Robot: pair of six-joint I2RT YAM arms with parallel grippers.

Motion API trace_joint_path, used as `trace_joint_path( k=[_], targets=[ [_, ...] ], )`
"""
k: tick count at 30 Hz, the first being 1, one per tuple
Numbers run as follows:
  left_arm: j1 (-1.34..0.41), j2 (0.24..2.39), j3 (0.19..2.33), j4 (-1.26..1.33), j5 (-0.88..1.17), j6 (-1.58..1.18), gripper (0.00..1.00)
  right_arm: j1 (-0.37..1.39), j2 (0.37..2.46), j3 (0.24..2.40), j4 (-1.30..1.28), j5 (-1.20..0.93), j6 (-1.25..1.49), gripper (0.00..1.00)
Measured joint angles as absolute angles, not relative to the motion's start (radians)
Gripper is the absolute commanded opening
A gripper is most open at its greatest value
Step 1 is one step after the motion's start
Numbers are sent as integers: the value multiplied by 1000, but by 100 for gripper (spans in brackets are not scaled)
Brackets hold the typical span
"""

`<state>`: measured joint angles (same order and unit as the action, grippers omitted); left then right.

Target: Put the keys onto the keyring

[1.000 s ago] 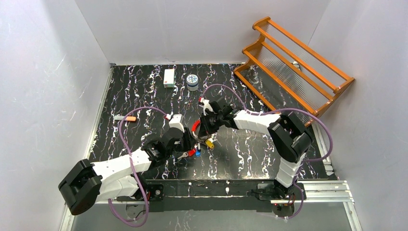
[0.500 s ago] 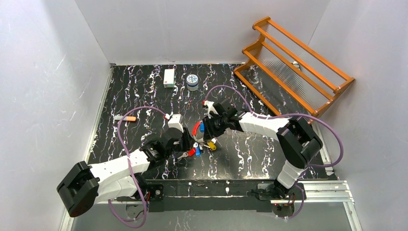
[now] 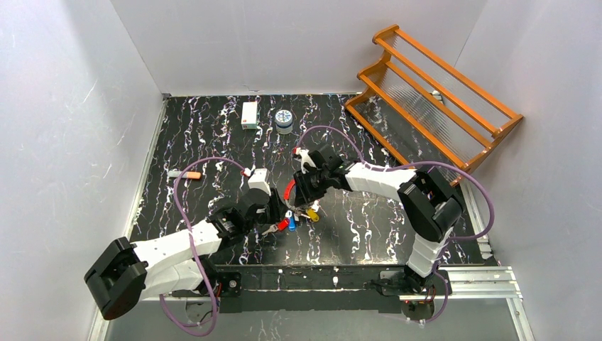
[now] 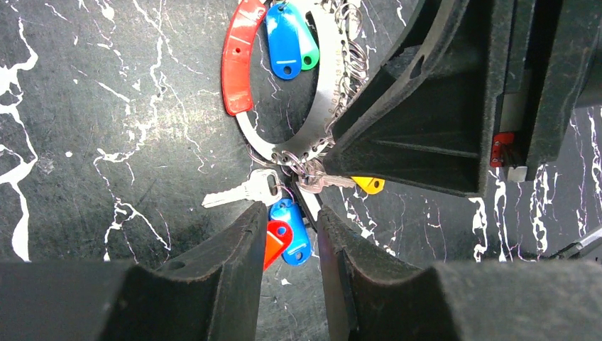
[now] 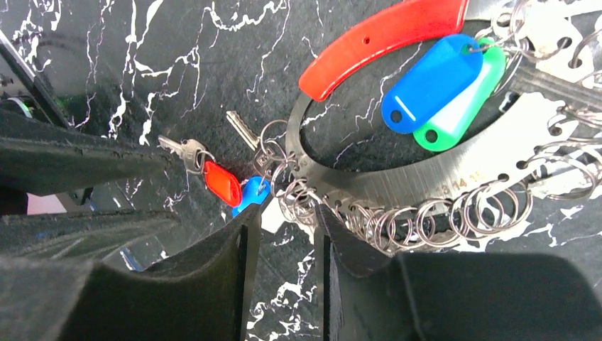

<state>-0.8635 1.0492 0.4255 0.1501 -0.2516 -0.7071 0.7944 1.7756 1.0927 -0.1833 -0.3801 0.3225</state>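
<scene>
Right now the keyring (image 4: 323,106) lies flat on the black table (image 4: 106,142), in between the two claws. It is a bent silver band with a red grip (image 4: 238,57) and lots of small rings (image 5: 433,213) along it. The left gripper (image 4: 287,217) is the one nearer to the loose bunch. A bare silver key (image 4: 238,193), a red tag (image 4: 278,238) and a blue tag (image 4: 294,231) sit right at its tips, by the low end of the band. The key's long side points out sideways from the band, with its head next to the small rings. The left tips stand a little apart over the tags, and I cannot tell if they pinch anything. The right gripper (image 5: 282,217) hangs over the small rings with its tips apart and nothing held. I think the next move turns on that key head and the nearest small ring. I cannot see if the key is on a ring. The right arm (image 4: 440,106) hides part of the band
</scene>
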Motion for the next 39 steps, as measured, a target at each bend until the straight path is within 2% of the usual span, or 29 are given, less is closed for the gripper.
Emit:
trace_joint_path(
  k=[5, 13, 22, 30, 39],
  targets=[
    [-863, 1058, 426, 153, -252, -707, 31, 814, 1789, 1117, -194, -351, 310, 33],
    [-863, 1069, 426, 160, -251, -707, 31, 831, 1790, 1119, -196, -347, 308, 37],
    [-863, 1073, 434, 160, -251, -707, 31, 867, 1871, 1177, -216, -309, 304, 36],
    [-863, 1069, 434, 157, -251, -707, 31, 884, 1877, 1184, -238, -264, 284, 3],
    [-863, 1036, 434, 144, -255, -704, 31, 884, 1764, 1123, -234, -239, 239, 1]
  ],
)
